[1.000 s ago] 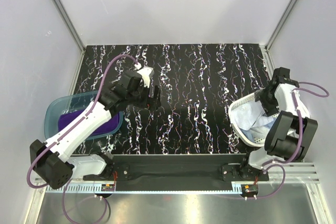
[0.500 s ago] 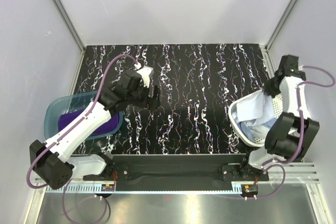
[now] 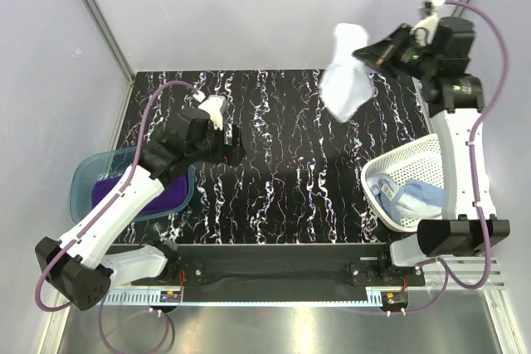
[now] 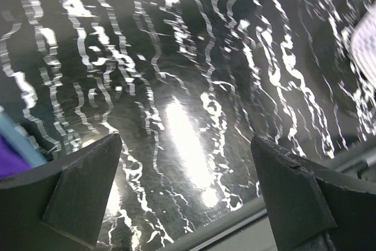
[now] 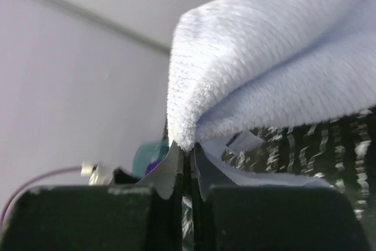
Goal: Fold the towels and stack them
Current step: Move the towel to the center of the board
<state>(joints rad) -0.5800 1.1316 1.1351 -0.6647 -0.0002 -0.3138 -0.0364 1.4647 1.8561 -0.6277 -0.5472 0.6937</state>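
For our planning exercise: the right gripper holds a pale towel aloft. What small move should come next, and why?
Probably lower the right gripper so the pale towel lands on the table: it hangs bunched from one pinched edge and needs a flat surface for folding.

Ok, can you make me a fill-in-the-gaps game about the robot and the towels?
1. The right gripper is ____ on the pale towel, holding it up in the air.
2. The left gripper holds nothing, and its jaws are ____.
3. The teal tub holds the dark towel, which is ____.
4. The white basket holds a crumpled towel, which is light ____.

Missing words: shut, open, purple, blue.
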